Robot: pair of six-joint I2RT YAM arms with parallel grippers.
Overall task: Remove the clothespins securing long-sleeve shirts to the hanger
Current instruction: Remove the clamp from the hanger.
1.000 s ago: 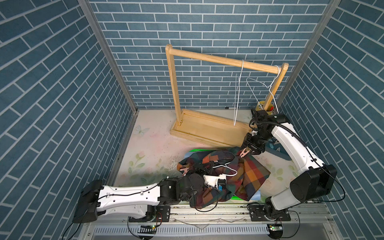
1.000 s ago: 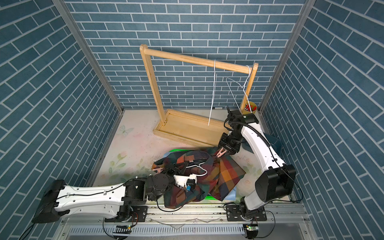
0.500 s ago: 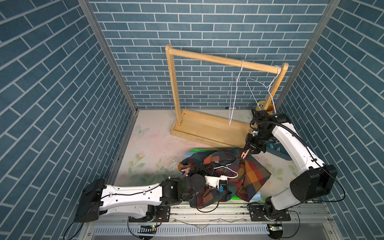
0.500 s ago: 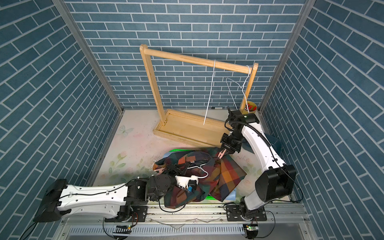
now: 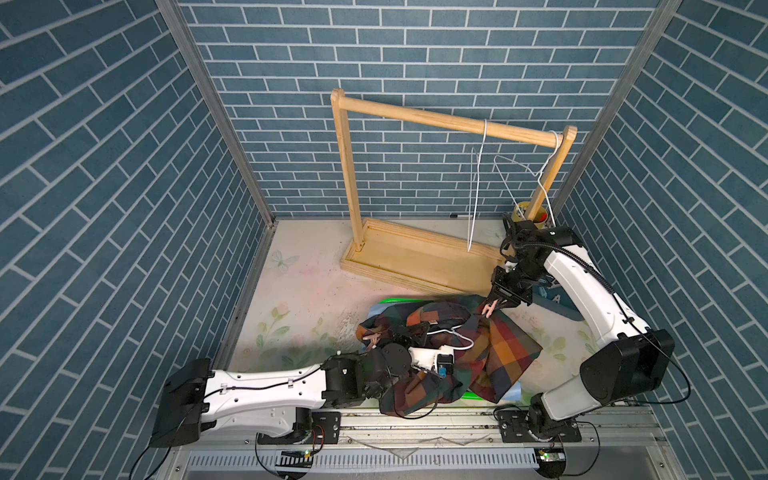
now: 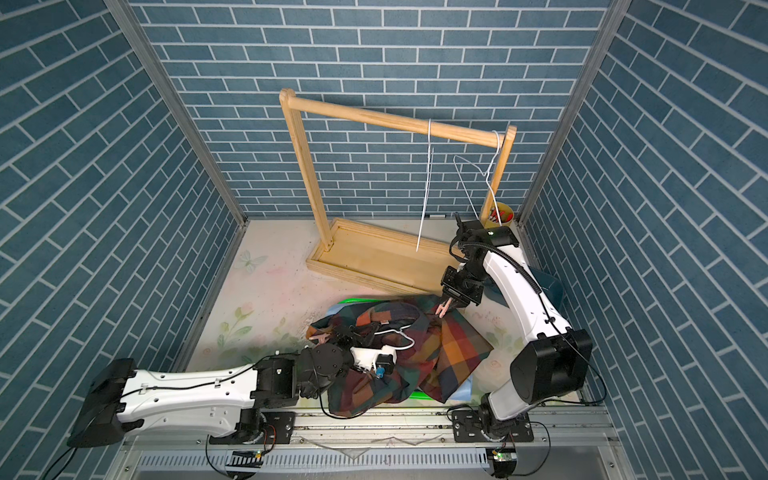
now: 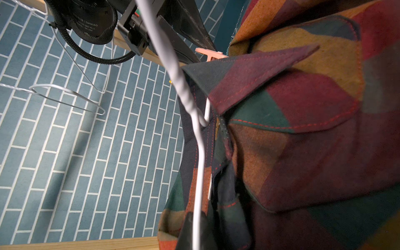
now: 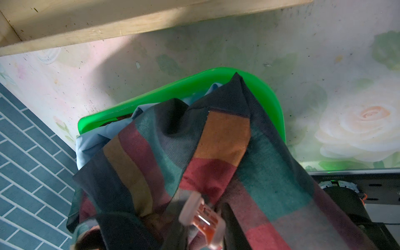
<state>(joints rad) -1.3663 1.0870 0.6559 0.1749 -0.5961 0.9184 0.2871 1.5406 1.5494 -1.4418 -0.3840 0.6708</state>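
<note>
- Pink plastic clothespin (image 5: 486,310) sits at the dark plaid collared shirt's (image 5: 500,353) far shoulder, above the green plastic tub (image 8: 194,84).
- Right gripper (image 5: 494,304), arm arched downward, pinches it.
- Left gripper (image 5: 409,333), arm stretched low, clamps the white wire hanger (image 7: 181,86).
- "DAMIAO" shows on a black motor housing (image 7: 88,23).

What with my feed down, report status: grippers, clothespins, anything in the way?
Left gripper shut on hanger. Right gripper shut on pink clothespin on plaid shirt. Second pink clothespin still clipped. Nothing in the way.
</note>
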